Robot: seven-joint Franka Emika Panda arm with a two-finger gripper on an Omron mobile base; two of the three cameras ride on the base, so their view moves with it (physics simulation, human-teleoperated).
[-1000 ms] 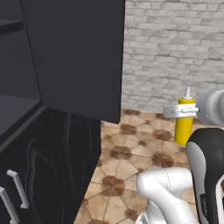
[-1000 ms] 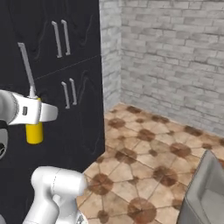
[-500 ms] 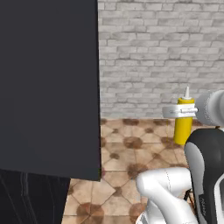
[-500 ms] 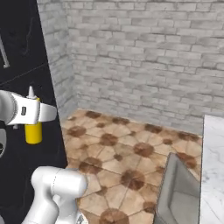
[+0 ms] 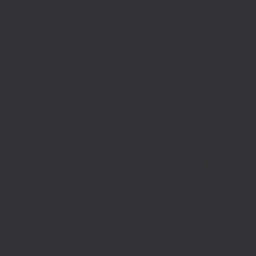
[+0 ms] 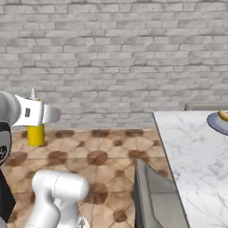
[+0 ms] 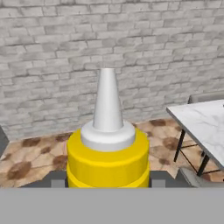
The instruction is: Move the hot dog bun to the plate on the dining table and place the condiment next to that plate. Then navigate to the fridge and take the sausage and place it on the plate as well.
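My gripper [image 6: 36, 120] is shut on the condiment [image 6: 35, 134], a yellow squeeze bottle with a white pointed nozzle, and holds it upright in the air at the left of the right base view. In the hand view the condiment [image 7: 108, 153] stands close between the two dark fingertips [image 7: 57, 180]. The white marble dining table [image 6: 191, 151] lies to the right. At its far right edge sits the blue-grey plate [image 6: 215, 124] with the hot dog bun [image 6: 224, 116] on it, both cut off by the frame.
A grey padded stool [image 6: 153, 196] stands against the table's near side and another stool back [image 6: 207, 106] shows behind it. A grey brick wall [image 6: 111, 58] runs across the back above a tiled floor [image 6: 102, 151]. A flat dark surface [image 5: 128, 128] is close before the left base camera.
The whole scene has swung sideways as the base turned: the black cabinets left the right base view and the dining table came in. The condiment stays held in the gripper.
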